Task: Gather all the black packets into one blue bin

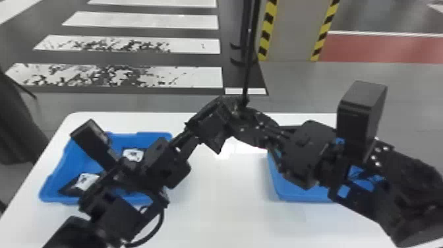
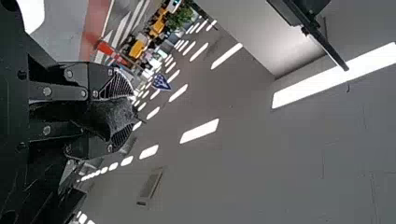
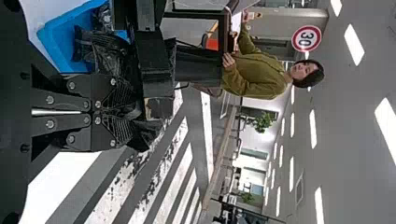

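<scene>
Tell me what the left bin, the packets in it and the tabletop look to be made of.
Left bin: probably moulded plastic, satin; even blue, rounded corners.
Packets: maybe plastic film, going by their flat, pointed corners; black with white patches, gloss unclear.
Tabletop: smooth white, laminate or painted board; bright reflections suggest some sheen.

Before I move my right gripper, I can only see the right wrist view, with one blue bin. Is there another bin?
Observer: Yes, the head view shows a left blue bin and a right blue bin.

Operator: Cool! Do any packets have white bits on them?

Observer: Yes, two black packets with white patches lie in the left blue bin.

Operator: So where's my right gripper?

Observer: In the head view, your right gripper shows between the two bins.
</scene>
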Available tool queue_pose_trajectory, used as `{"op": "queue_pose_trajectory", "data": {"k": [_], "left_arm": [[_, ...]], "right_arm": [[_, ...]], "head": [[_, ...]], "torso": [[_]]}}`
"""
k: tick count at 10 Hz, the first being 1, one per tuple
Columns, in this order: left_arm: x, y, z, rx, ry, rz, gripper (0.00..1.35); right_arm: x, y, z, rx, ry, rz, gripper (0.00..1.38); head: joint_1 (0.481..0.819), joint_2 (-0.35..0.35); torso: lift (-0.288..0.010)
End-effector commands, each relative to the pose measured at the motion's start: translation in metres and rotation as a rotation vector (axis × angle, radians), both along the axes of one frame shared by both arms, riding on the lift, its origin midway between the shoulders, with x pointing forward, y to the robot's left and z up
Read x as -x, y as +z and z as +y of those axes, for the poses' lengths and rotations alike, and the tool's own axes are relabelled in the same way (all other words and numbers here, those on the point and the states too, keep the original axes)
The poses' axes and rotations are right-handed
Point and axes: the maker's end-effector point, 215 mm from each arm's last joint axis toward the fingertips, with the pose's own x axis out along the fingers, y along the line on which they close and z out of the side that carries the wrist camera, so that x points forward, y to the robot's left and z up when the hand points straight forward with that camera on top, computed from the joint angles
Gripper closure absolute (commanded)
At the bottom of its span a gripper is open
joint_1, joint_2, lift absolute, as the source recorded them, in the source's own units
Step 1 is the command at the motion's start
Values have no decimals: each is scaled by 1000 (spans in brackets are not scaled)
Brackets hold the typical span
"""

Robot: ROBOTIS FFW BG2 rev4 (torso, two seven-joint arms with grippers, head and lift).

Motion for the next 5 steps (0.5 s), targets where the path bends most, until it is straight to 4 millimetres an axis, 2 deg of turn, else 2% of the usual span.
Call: {"op": "queue_pose_trajectory", "data": {"k": [1,2,3,4,5], "left_arm": [[-4,6,10,14,39,-25,1213],[-5,7,14,12,56,-40,1213],[-10,10,23,6,83,-56,1213],[-15,5,38,-22,121,-62,1213],[-19,0,59,-52,166,-68,1213]], "right_arm": [[-1,-3,0,-3,2,10,1282],[1,-16,4,-35,17,63,983],[0,-20,0,-93,24,82,328],[0,-12,-13,-152,10,61,30],[2,-13,-31,-209,-20,71,107]], "head": [[683,-39],[680,-30],[681,-19],[685,-9],[683,-6]], "torso": [[-110],[-110],[-110],[-110],[-110]]}}
